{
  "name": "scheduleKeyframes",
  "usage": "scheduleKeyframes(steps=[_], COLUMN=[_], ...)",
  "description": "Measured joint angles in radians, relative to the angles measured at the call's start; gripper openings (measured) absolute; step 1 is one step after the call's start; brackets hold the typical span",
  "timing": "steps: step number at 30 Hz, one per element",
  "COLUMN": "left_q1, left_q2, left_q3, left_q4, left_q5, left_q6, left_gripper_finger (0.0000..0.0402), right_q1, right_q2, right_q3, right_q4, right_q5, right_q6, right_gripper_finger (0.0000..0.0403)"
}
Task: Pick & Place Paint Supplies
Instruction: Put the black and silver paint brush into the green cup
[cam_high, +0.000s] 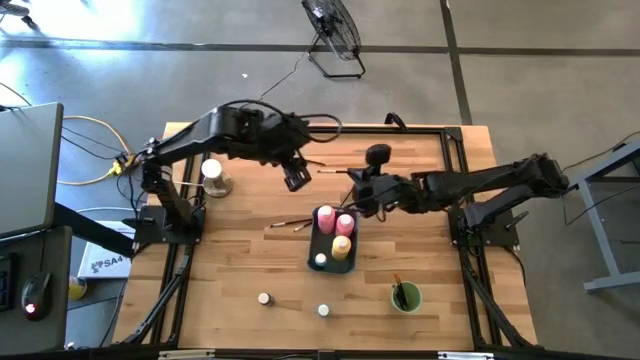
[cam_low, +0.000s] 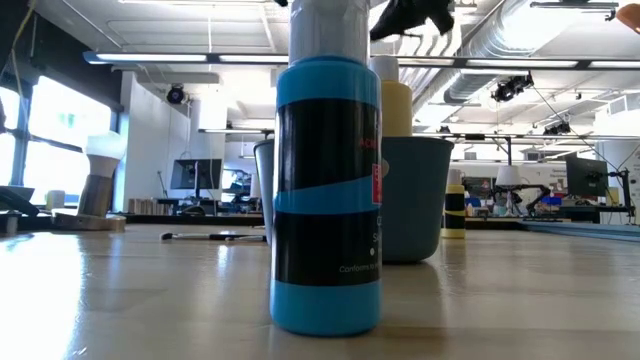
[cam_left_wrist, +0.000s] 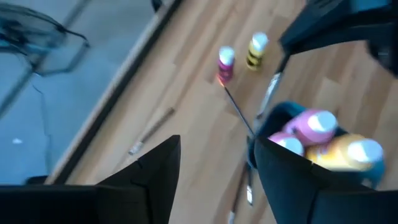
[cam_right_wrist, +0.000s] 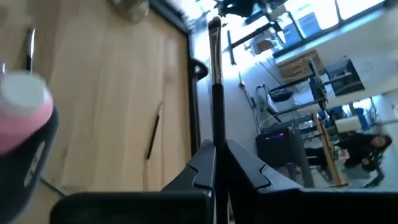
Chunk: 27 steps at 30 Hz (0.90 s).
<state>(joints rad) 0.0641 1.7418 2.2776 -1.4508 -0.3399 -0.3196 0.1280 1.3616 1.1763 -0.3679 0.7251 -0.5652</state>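
Your right arm reached in from right edge, forearm high and level, right gripper (cam_high: 362, 196) just right of tray (cam_high: 322, 250) far end, above pink squeeze bottles (cam_high: 335, 219). Jaws pinched shut on paintbrush (cam_right_wrist: 215, 93); brush axis ran straight out past fingertips, tip away from wrist. Tray lay just left and near of that hand, so you were nearer arm. Your left gripper (cam_high: 297, 178) hovered far-left of tray, fingers (cam_left_wrist: 155, 171) spread, holding nothing. Loose brushes (cam_high: 291, 224) lay left of tray; small jars (cam_high: 264, 298) near edge.
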Motion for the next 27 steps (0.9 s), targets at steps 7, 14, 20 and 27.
scheduleKeyframes(steps=[7, 14, 20, 27], left_q1=[-0.094, -0.204, -0.276, -0.280], left_q2=[-0.013, -0.010, -0.011, 0.014], left_q3=[-0.001, -0.001, -0.001, -0.001], left_q4=[0.007, 0.033, 0.065, 0.083], left_q5=[-0.235, -0.495, -0.645, -0.643], left_q6=[0.002, 0.008, 0.001, 0.001], left_gripper_finger=[0.0200, 0.0200, 0.0200, 0.0200], right_q1=[0.003, 0.034, 0.122, 0.230], right_q2=[-0.189, -0.393, -0.491, -0.538], right_q3=[0.000, 0.000, 0.000, 0.000], right_q4=[-0.002, -0.037, -0.046, -0.040], right_q5=[-0.029, -0.103, -0.102, 0.017], right_q6=[0.181, 0.409, 0.516, 0.546], right_gripper_finger=[0.0010, 0.0010, 0.0010, 0.0010])
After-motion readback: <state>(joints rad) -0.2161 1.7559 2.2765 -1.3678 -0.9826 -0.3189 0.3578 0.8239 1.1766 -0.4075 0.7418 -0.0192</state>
